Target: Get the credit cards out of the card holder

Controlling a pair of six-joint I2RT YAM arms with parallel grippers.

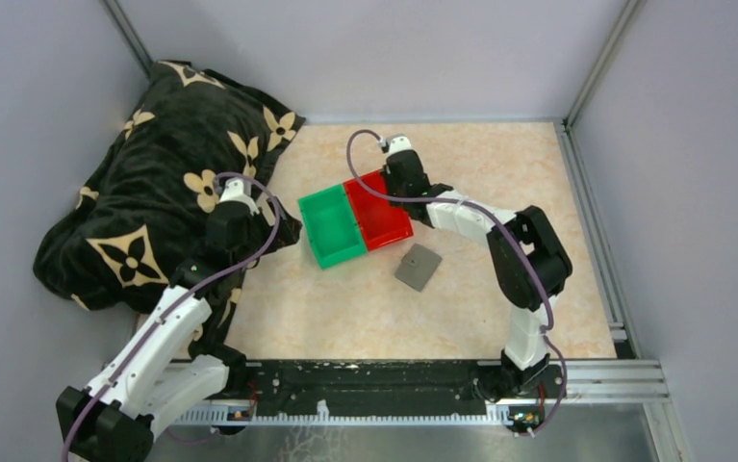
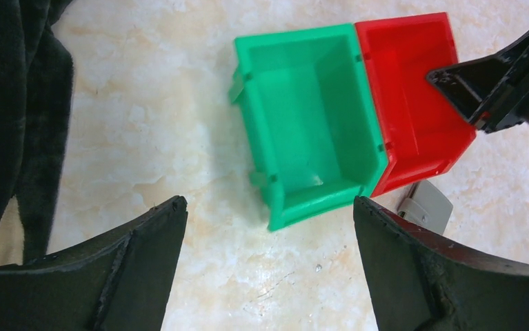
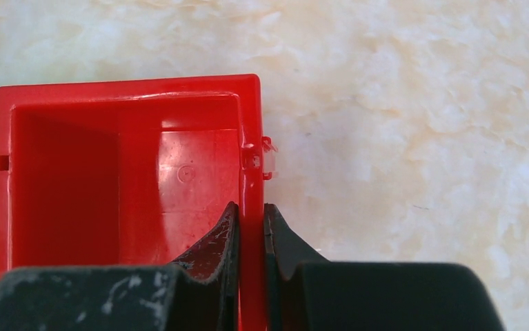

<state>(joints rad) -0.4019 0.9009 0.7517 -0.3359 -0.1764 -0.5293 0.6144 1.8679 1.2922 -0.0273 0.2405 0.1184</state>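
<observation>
card holder (image 1: 418, 267): grey, folded shut, flat on the marble-pattern table (image 1: 499, 164); just on the near side of the red bin, apart from it; neither gripper is touching it. In the left wrist view only part of it shows (image 2: 428, 205) past the gripper's right finger.
left gripper (image 2: 268, 201): fingers (image 2: 144, 255) spread wide, nothing between them; hovers at the blanket's edge, left of the green bin.
green bin (image 1: 332, 226): open top up, side wall touching the red bin.
red bin (image 1: 379, 212): right of the green bin.
right gripper (image 3: 250, 221): fingers (image 3: 214, 241) pinched on the red bin's side wall, one inside the bin, one outside.
blanket (image 1: 143, 183): black with a beige flower print, heaped at far left.
</observation>
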